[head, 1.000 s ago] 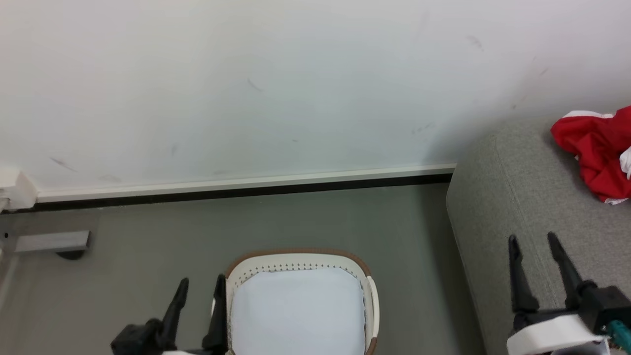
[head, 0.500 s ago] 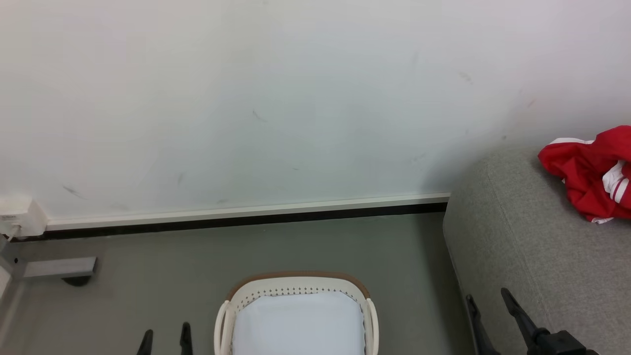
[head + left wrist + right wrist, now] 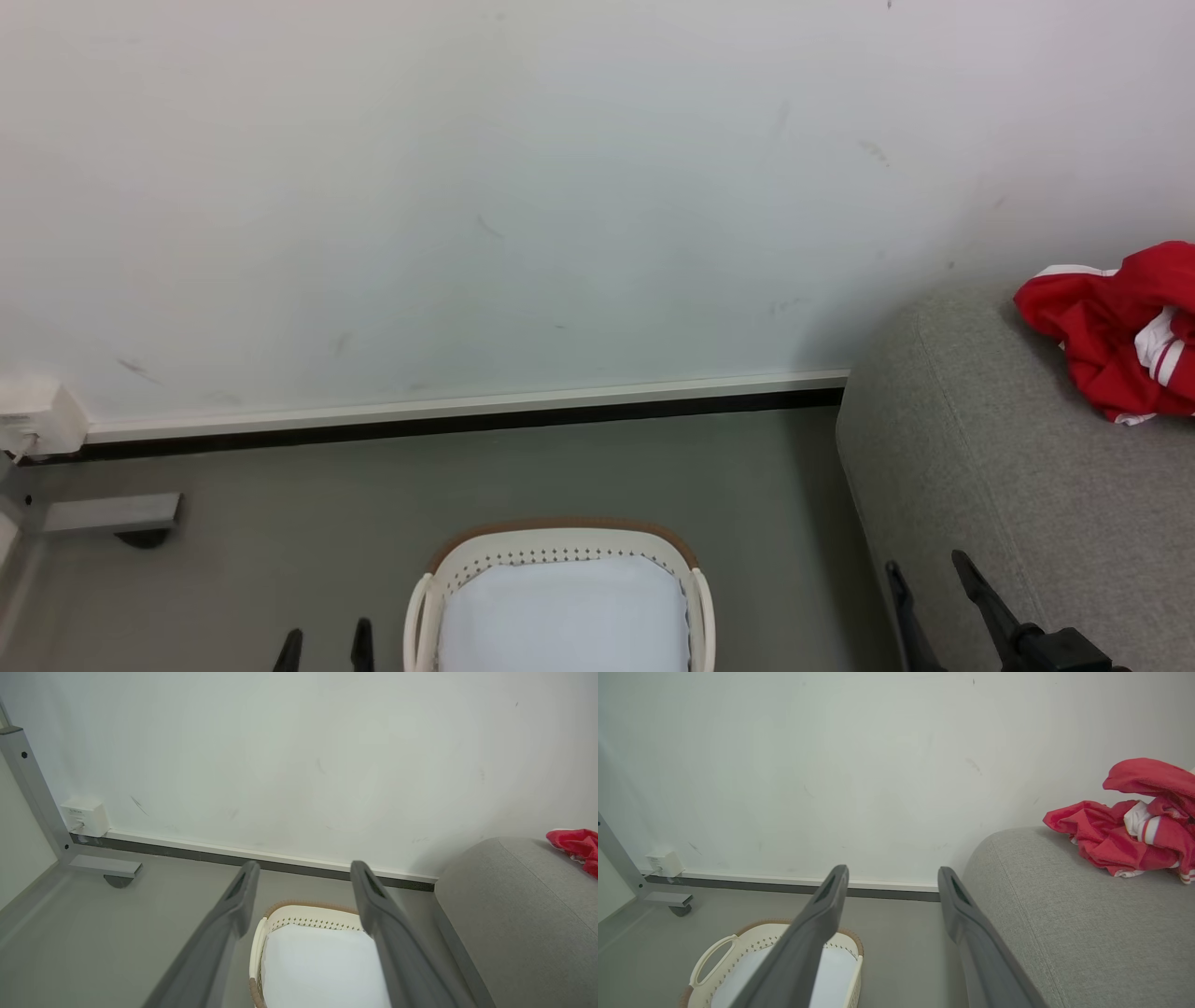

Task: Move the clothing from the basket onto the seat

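- Here, red soft-fabric sports clothing w/ white stripes (image 3: 1111,327): a crumpled heap on top of the large grey fabric-upholstered seat (image 3: 980,467), at far right of head view, near the white wall (image 3: 560,187).
- Small cream-white perforated plastic basket w/ brown rim (image 3: 560,534): on the grey floor (image 3: 280,485), beside the seat's rounded end but apart from it. Pale flat bottom is bare where visible; near part is cut off by the frame edge.
- Left gripper (image 3: 327,644): two dark fingers spread apart, nothing btwn them; tips just left of the basket.
- Right gripper (image 3: 926,569): fingers likewise apart, holding nothing; tips at the seat's rounded end.
- Key relation: the clothing lies fwd and to the right of the right gripper, well apart from it. The basket sits btwn the two grippers. Right arm is much the nearer to the heap; left arm is nearer the basket.
- Long axis: heap is bunched, approx. running across the seat in right wrist view; no clear axis to align on.
- Judgement: w/ no garment seen in the basket, the transfer is prob. complete; only the basket's hidden near part needs checking.
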Motion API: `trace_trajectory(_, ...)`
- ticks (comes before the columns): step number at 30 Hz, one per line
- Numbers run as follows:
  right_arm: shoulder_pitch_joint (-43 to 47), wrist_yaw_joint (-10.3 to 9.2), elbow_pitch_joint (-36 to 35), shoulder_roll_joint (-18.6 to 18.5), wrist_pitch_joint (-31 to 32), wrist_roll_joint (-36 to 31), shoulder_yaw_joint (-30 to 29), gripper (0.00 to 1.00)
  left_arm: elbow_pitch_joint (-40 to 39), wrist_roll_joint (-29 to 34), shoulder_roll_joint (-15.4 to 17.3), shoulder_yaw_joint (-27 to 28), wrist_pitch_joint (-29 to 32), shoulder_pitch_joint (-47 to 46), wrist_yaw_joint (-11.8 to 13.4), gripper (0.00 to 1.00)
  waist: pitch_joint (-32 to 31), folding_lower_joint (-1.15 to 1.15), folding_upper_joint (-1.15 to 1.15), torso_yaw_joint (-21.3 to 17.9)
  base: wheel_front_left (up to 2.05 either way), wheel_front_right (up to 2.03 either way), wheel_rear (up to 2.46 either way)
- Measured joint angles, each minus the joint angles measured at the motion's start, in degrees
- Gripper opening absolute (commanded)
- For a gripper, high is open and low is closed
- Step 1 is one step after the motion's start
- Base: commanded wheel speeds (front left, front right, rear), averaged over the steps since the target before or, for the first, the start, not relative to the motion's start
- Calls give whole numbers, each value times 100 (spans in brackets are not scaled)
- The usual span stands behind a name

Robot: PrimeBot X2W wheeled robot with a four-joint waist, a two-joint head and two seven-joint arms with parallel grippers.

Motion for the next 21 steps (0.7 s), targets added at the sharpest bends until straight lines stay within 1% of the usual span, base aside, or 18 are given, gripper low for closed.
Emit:
trace_trajectory(8,-9,0,38,-1,0,0,-16,100,35,-65,-2,-105,0,-19,23,100,2,0,0,-53,0,0,0)
trace_trajectory(21,-62,0,38,0,0,0,-27,100,141,-78,-3,-136,0,-72,-34,100,-13,0,0,80,0,0,0)
